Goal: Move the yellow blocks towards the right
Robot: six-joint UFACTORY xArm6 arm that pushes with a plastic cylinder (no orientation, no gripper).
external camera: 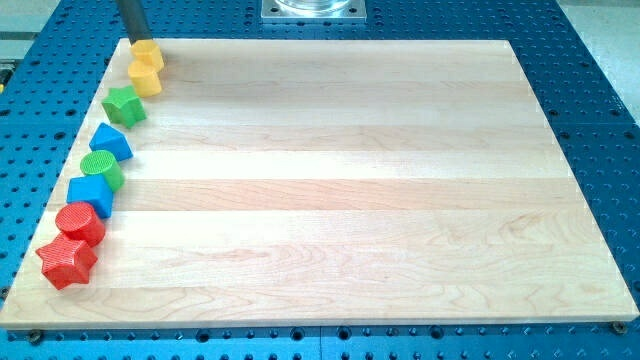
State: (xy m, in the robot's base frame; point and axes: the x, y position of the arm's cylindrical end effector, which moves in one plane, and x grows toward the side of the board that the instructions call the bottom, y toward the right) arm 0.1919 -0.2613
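Two yellow blocks lie at the top left corner of the wooden board [350, 180]: one yellow block [147, 53] right at the corner, and a second yellow block [145, 78] just below it, touching it. My tip [138, 41] comes down from the view's top left and rests at the upper left side of the top yellow block. The exact shape of the yellow blocks is hard to make out.
Along the board's left edge, from top to bottom: a green star [124, 105], a blue block [110, 142], a green cylinder [102, 168], a blue block [91, 194], a red cylinder [80, 222], a red star [67, 261]. A metal mount [313, 10] is at the top.
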